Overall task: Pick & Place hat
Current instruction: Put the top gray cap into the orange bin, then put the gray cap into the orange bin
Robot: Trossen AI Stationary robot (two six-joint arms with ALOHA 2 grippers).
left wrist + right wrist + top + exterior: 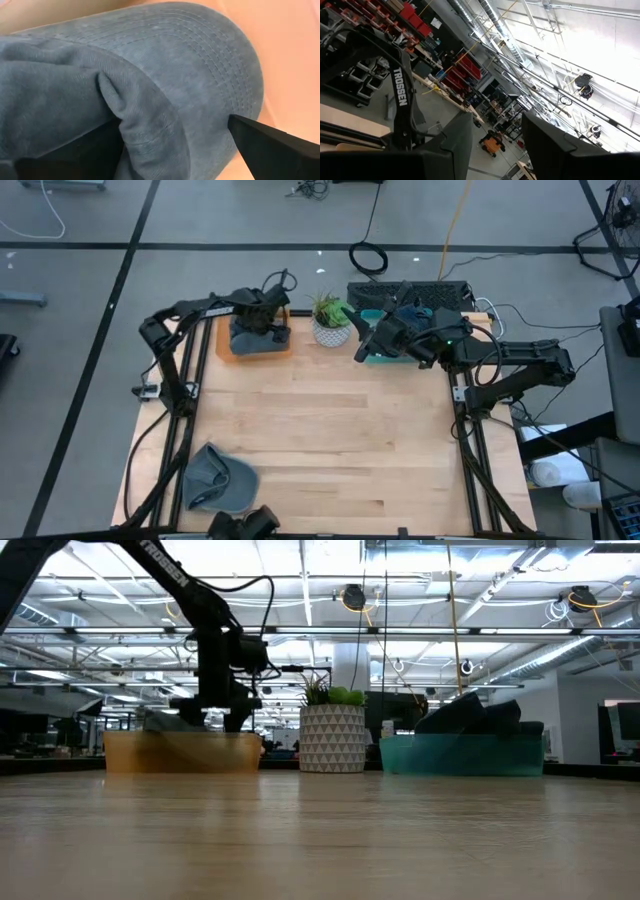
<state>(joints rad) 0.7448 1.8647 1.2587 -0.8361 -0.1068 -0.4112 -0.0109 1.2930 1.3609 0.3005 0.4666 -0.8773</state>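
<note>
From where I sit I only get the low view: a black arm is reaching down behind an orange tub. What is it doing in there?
Observer: That is the left gripper. Its fingers stand wide on either side of a grey hat lying in the orange bin.
Operator: Is that the only hat?
Observer: No. A second grey hat lies on the table's left side, far from both bins.
Operator: And the dark shape over the teal tub?
Observer: Those are dark hats lying in it. The right gripper is open and empty above the teal bin.
</note>
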